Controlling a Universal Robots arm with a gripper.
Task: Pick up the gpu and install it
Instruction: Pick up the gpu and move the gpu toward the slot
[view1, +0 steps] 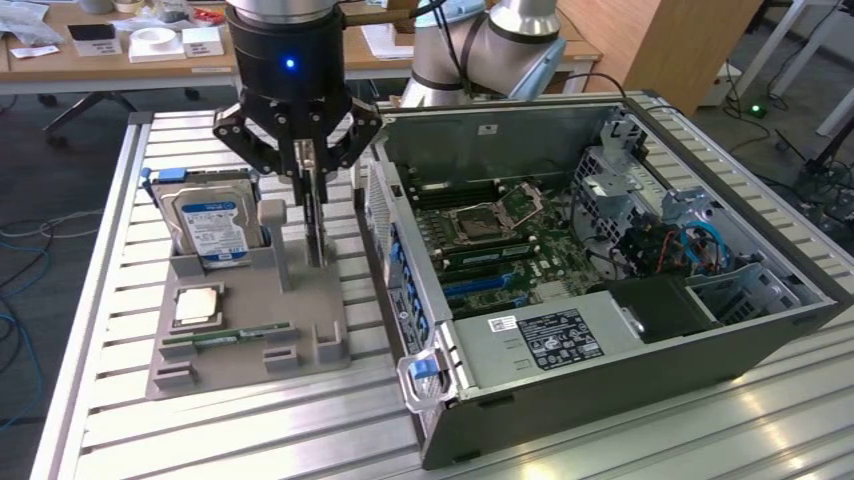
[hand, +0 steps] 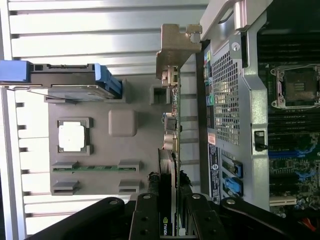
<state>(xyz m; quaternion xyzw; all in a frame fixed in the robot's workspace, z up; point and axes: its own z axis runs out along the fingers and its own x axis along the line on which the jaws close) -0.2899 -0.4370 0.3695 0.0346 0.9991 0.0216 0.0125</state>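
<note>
— What's crowding the gripper (view1: 311, 190) over there?

— The open computer case (view1: 601, 360) sits just beside it on the exterior view's right. Its perforated rear wall (hand: 225, 95) is close to the card. On the other side the hard drive (view1: 214, 225) stands upright in the grey holder tray (view1: 307, 375), and a tall grey post (view1: 283, 250) is nearer than that.

— And the gpu (view1: 315, 235)?

— Held upright and edge-on, a thin dark strip, with the fingers (hand: 150, 210) clamped on its top end. Its lower end reaches down to the tray, and I can't tell whether it's clear of the slot.

— Anything else on the tray?

— A processor chip (view1: 198, 303) and a green memory stick (view1: 240, 335), the chip lying flat and the stick standing on its long edge, both well apart from the card.

— Room to move?

— Open air above. The case has its side off with the motherboard (view1: 494, 230) exposed. Bare slatted table (view1: 200, 440) runs along the tray's near edge.
</note>
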